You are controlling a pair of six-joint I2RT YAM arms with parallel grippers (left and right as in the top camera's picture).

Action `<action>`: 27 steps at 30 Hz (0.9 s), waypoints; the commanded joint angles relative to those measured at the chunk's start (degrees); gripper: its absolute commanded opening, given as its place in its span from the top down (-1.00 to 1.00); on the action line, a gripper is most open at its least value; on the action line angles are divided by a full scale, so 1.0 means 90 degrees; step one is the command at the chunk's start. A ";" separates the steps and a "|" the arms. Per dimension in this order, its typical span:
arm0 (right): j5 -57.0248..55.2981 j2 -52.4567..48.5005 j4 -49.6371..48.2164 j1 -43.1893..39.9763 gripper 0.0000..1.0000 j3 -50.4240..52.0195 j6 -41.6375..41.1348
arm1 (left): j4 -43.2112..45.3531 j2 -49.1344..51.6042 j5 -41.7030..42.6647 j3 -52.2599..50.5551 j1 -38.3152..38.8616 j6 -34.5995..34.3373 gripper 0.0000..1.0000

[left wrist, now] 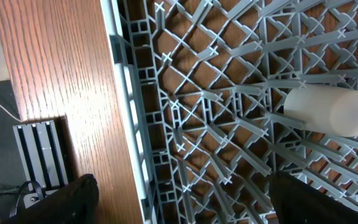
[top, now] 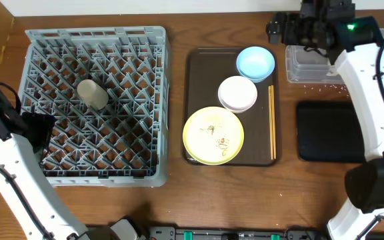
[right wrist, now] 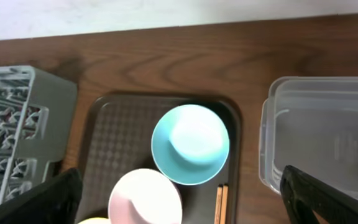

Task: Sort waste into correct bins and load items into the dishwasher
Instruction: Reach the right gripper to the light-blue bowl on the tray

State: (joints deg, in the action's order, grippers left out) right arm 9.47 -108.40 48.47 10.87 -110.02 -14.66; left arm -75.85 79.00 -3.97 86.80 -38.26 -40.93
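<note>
Left of the brown tray (top: pixel 202 73), the cup (top: pixel 93 94) lies tipped in the rack (top: pixel 149 40), so the left gripper (left wrist: pixel 197 196) hangs wide and empty there. Plate (top: pixel 213 135), white bowl (top: pixel 237 93) and chopsticks (top: pixel 271 123) sit on the tray. The right gripper (right wrist: pixel 185 198), wide too, hovers at its far corner, likely for the blue bowl (top: pixel 255 63).

The overhead view looks straight down on the bench (top: pixel 179 200) from high up, wide enough to hold the rack (top: pixel 95 103), brown tray (top: pixel 202 80), tub (top: pixel 302 67), black tray (top: pixel 329 130) and both arms. The left wrist view sits close over the rack's left rim, facing down onto the lattice and cup (left wrist: pixel 331 111), with a strip of bench alongside. The left claw (left wrist: pixel 182 186), fingers spread, frames its bottom corners. The right wrist view hangs higher by the bench's far edge, facing down past the spread right claw (right wrist: pixel 180 180). With the overhead view it shares the blue bowl (right wrist: pixel 190 144), white bowl (right wrist: pixel 145 196), tub and a rack corner
</note>
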 commanded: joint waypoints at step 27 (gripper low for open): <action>-0.0384 -0.2453 -0.1066 0.1088 -0.33 0.0036 -0.0080 | -0.0022 -0.0027 0.0010 0.0000 -0.0034 -0.0085 -0.79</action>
State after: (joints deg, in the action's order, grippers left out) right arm 6.33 -127.39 40.38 18.63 -109.75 -15.29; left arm -75.85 79.00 -3.79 86.80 -38.26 -40.93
